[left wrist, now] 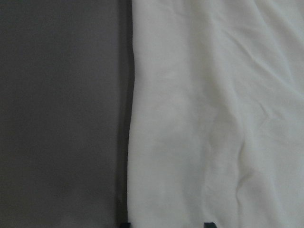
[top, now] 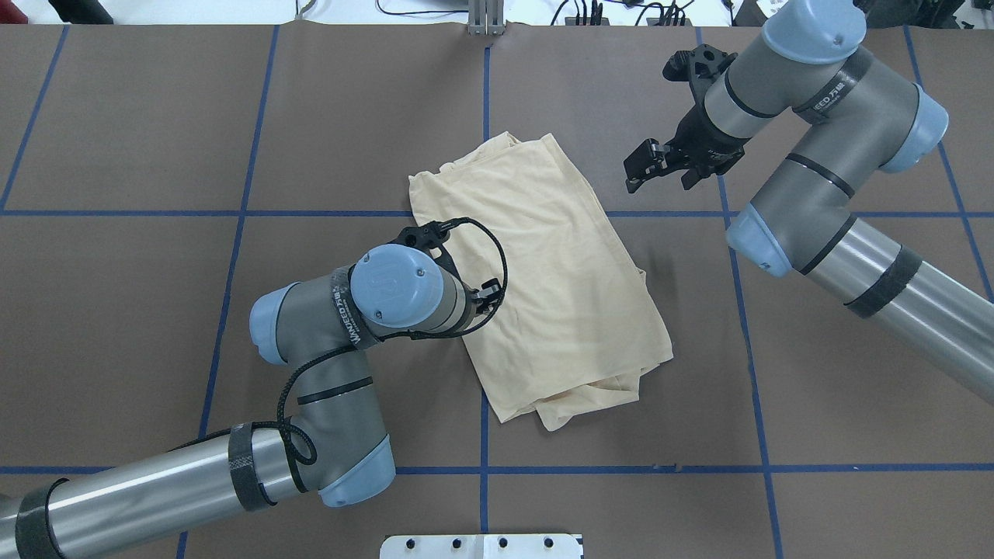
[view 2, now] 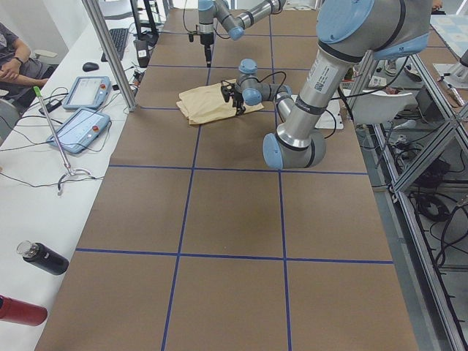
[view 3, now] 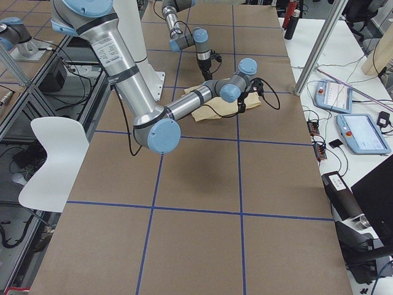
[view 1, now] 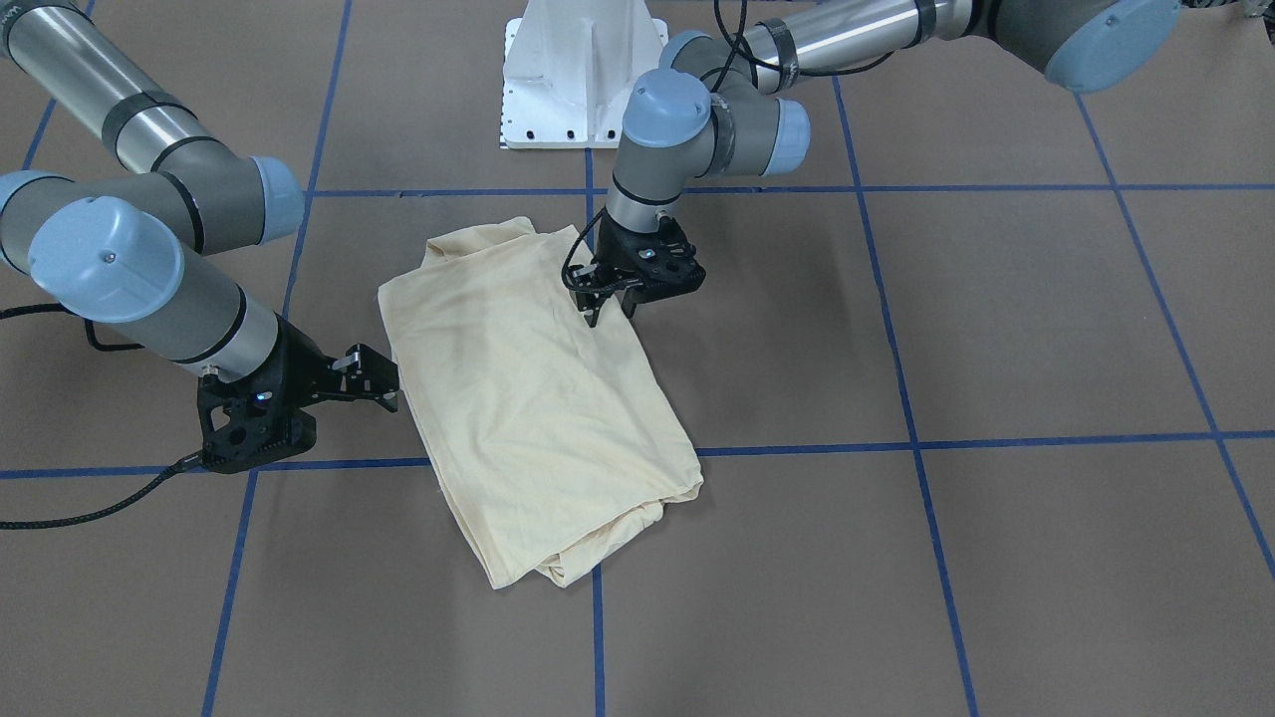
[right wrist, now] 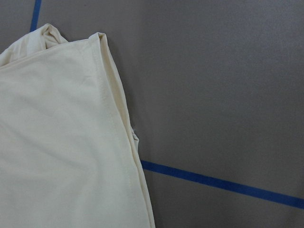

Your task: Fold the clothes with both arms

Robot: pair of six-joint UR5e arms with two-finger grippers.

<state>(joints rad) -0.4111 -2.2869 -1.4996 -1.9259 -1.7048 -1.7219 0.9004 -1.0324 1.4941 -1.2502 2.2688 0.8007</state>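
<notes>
1. Cream-yellow shirt (left wrist: 213,114) fills the right side of the left wrist view. Its straight folded edge runs down the frame against the brown bench (left wrist: 57,114). Two black fingertips (left wrist: 207,224) at the bottom stand well apart, one by that edge and one over the cloth.
2. The front-facing view adds the left tool (view 1: 611,314) itself: it points down at the shirt's long side facing the bench's left end, jaws wide, gripping nothing. In the overhead view its own wrist hides it.
3. The right tool (top: 658,185) hangs beside the shirt's opposite long side, jaws wide and empty. Its wrist view shows no fingers, only a stitched hem and blue tape (right wrist: 218,183).
4. The shirt lies folded into an oblong at mid-bench, over a tape crossing, in front of the white pedestal (view 1: 583,70).
5. Both side views show a dark bottle (view 2: 42,257) and a control tablet (view 2: 79,128) beyond the bench's far long edge.
</notes>
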